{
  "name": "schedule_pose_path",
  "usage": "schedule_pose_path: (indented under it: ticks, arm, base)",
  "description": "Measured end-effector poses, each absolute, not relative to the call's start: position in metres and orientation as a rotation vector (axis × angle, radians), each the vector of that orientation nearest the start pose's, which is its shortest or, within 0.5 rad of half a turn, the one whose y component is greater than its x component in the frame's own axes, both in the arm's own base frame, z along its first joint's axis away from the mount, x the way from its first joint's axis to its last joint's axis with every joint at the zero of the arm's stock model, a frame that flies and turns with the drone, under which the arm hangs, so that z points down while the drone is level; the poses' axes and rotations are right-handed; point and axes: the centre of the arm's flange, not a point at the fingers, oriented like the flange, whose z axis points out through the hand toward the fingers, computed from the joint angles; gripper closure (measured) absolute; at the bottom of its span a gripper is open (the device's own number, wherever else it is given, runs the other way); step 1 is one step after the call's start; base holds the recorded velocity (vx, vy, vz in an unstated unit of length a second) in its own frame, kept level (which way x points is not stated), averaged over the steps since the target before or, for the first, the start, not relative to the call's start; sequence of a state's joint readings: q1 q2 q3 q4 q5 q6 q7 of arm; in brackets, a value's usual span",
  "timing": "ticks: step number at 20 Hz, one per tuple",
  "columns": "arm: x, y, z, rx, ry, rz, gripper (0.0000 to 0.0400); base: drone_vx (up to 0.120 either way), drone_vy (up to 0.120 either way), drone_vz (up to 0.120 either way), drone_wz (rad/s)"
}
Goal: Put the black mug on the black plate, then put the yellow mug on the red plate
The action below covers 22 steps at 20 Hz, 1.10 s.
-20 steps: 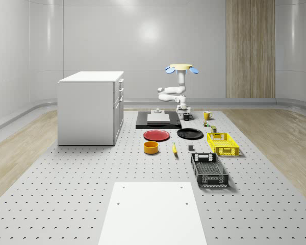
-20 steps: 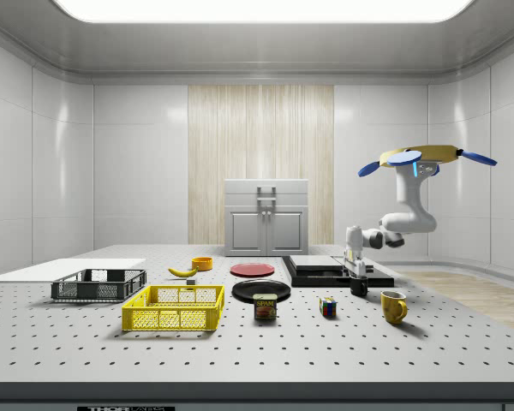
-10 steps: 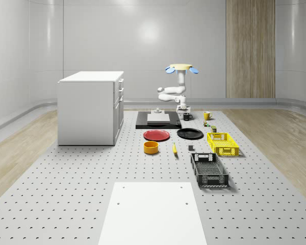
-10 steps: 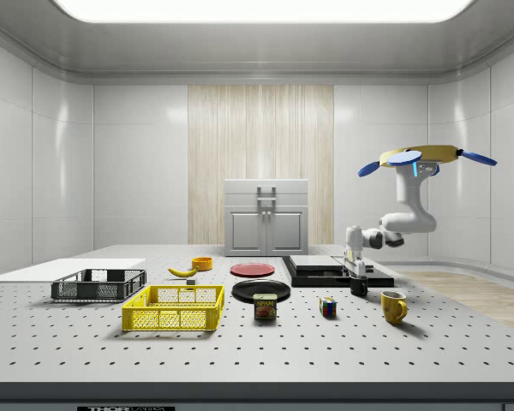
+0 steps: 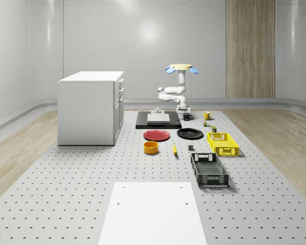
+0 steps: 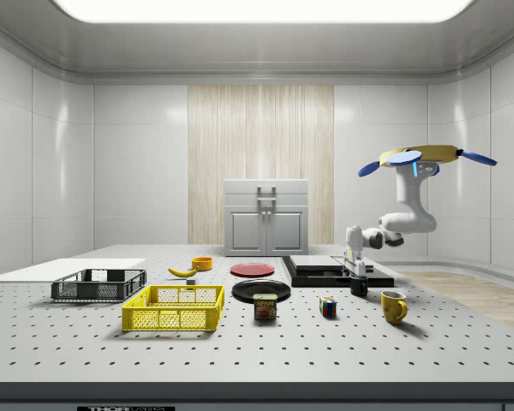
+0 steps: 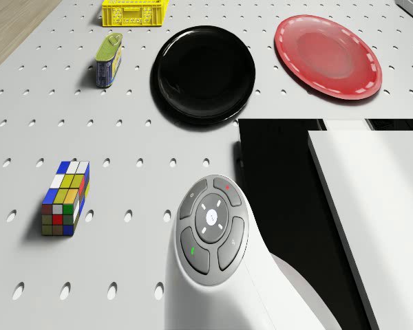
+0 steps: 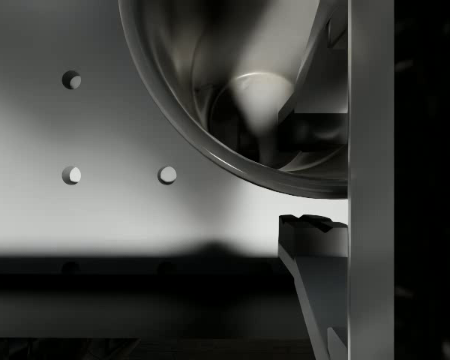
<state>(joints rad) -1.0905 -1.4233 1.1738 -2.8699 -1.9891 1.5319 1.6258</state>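
The black mug (image 5: 186,117) stands on the table beside the dark platform, between it and the yellow mug (image 5: 207,115). In the wrist view my gripper (image 8: 315,184) straddles the black mug's (image 8: 210,90) rim, one finger inside and one outside, not yet shut on its wall. From the side, the gripper (image 6: 357,276) points straight down onto the black mug (image 6: 359,287). The drone (image 6: 424,156) hovers above the table's far end, beyond both mugs. The black plate (image 7: 203,74) and the red plate (image 7: 328,56) lie side by side, with nothing on them. The yellow mug (image 6: 393,306) stands upright.
A dark platform (image 5: 158,120) with a white block lies beside the mug. A Rubik's cube (image 7: 65,198) and a can (image 7: 109,60) lie near the black plate. Farther off are a yellow crate (image 5: 223,143), a black crate (image 5: 209,170), an orange bowl (image 5: 151,147), a banana (image 5: 174,148) and a white cabinet (image 5: 90,107).
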Motion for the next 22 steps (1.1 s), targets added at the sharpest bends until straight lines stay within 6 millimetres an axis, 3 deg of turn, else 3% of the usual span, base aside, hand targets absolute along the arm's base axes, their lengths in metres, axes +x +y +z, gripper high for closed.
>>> schedule_pose_path:
  ticks: [7, 13, 22]
  arm:
    - [0.297, 0.006, 0.536, 0.001, -0.002, 0.786, 0.0297]
    - [0.297, 0.006, 0.516, 0.001, -0.002, 0.786, 0.0299]
    - [0.297, 0.006, 0.49, 0.001, -0.002, 0.785, 0.03]
  base:
    - [0.0, 0.0, 0.0, 0.0]
    - [0.0, 0.0, 0.0, 0.0]
    - [0.009, 0.0, 0.12, 0.0]
